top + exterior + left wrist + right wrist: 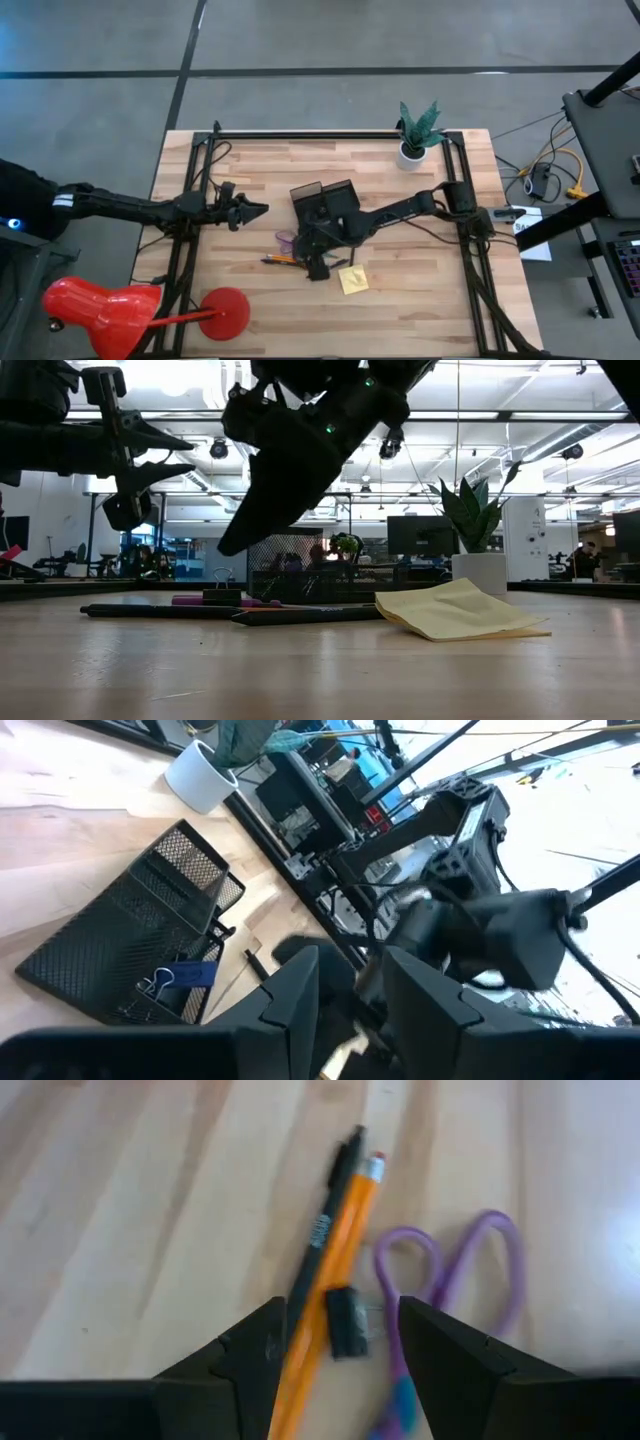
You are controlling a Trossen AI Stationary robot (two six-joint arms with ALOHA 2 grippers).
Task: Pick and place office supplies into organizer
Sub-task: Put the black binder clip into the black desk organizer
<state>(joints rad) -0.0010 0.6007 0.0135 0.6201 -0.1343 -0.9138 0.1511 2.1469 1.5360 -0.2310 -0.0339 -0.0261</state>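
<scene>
Grey tiled floor [400, 35], bright ceiling lights [180, 375]

We see a light wooden table [420, 300] of butcher-block planks. On it lie the black mesh organizer [325, 200] near the middle, a white pot with a green plant [411, 153] toward the far edge, purple-handled scissors [470, 1270], an orange pencil [340, 1265] touching a black pen [322, 1240], a small black binder clip [347, 1323] between pencil and scissors, and a yellow sticky-note pad [352, 280].
</scene>
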